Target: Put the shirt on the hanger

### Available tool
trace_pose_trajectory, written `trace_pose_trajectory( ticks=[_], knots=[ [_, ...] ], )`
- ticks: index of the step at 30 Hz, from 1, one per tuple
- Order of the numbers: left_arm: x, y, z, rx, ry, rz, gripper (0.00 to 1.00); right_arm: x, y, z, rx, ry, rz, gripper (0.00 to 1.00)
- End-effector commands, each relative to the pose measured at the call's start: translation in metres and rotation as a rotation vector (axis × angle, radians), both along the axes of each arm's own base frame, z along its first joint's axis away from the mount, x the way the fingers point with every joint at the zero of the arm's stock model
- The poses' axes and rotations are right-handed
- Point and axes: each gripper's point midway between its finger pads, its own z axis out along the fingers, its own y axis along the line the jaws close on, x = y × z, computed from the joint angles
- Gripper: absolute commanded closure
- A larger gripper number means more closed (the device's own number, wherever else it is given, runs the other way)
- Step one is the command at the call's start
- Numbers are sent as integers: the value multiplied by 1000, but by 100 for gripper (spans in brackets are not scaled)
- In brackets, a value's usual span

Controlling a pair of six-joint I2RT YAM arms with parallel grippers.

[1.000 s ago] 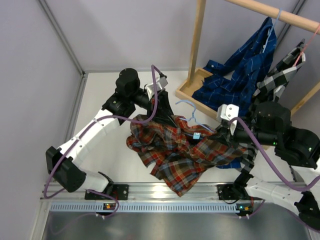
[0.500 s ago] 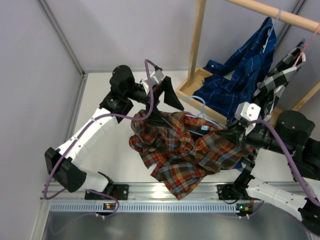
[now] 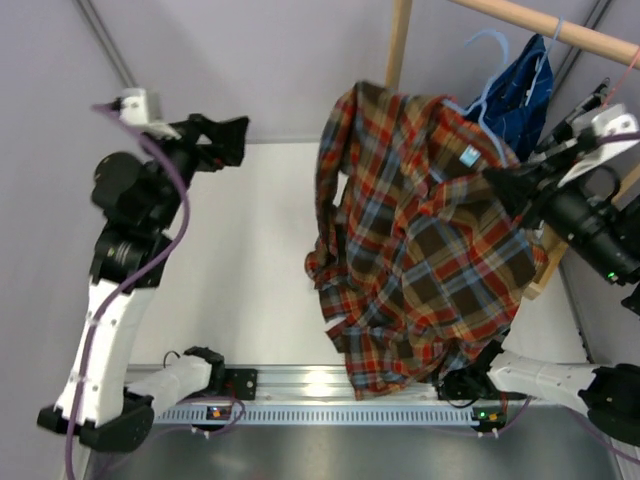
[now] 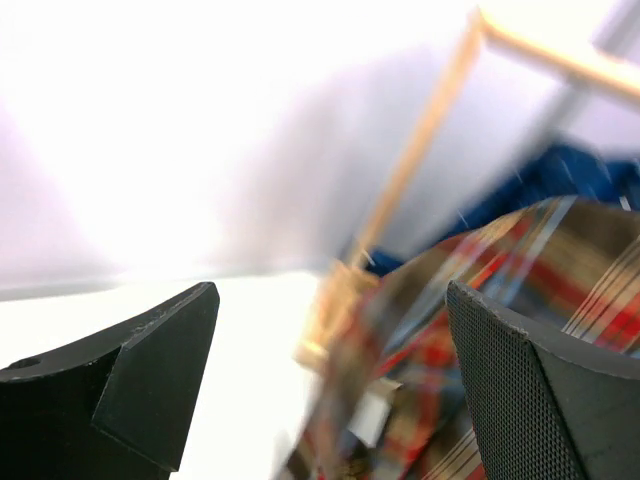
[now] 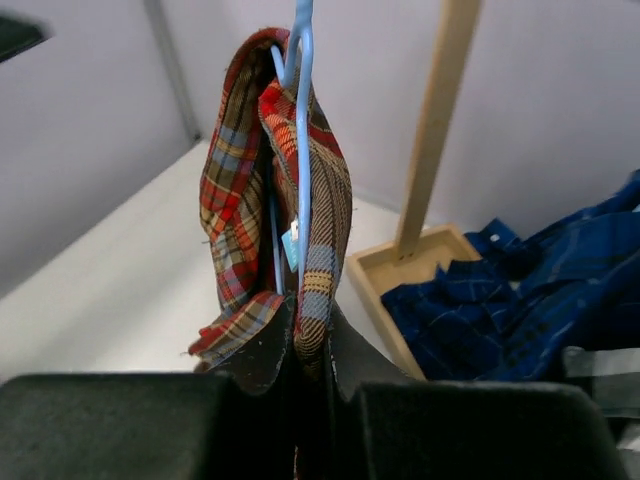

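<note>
Largely done, I judge: my right gripper (image 5: 308,335) is clamped on the hanger (image 5: 302,120) and shirt (image 3: 430,230) together, raised over the far right corner of the table (image 3: 250,250). My left gripper (image 3: 228,140) gapes empty above the far left corner. Shoulder seating I cannot confirm

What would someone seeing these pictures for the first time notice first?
The red plaid shirt hangs in mid-air right of centre in the top view, pinched by the right hand with the light-blue hanger running between its folds. At far left, the left hand is held high, open and empty. Behind it stands a wooden rack with a dark blue shirt.
</note>
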Motion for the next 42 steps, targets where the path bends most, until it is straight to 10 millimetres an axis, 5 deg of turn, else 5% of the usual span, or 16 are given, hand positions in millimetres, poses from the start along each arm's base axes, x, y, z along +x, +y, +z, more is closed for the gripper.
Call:
trace_pose_trajectory(
  ticks=[1, 5, 10, 13, 17, 18, 20, 21, 28, 31, 32, 34, 42],
  knots=[
    [-23, 68, 3, -23, -12, 320, 2, 12, -46, 77, 244, -107, -259, 100],
    [-51, 55, -24, 30, -9, 202, 2, 43, -55, 106, 187, -171, -438, 100],
    [-90, 42, -67, 97, 2, 58, 2, 45, -89, 154, 250, -331, -619, 100],
    [-106, 42, -100, 157, 33, 23, 2, 48, -84, 169, 237, -384, -610, 100],
    [-122, 33, -155, 231, 103, -66, 2, 65, -63, 133, 202, -308, -587, 100],
    [-126, 31, -165, 242, 108, -90, 2, 80, -44, 103, 150, -259, -567, 100],
    [-133, 29, -178, 249, 102, -109, 2, 77, -43, 83, 217, -223, -557, 100],
    [-130, 31, -196, 247, 138, -100, 2, 89, -30, 56, 196, -187, -560, 100],
    [-124, 36, -227, 202, 173, -51, 2, 121, -7, -10, 260, -43, -634, 100],
    [-122, 35, -228, 197, 180, -50, 2, 147, -9, -19, 253, 6, -690, 100],
    [-122, 35, -230, 200, 188, -54, 2, 151, 2, 0, 282, 7, -590, 100],
    [-121, 32, -235, 204, 201, -65, 2, 181, 3, -16, 247, 85, -604, 100],
    [-123, 33, -236, 204, 191, -63, 2, 203, -9, 36, 257, -31, -706, 100]
  ],
)
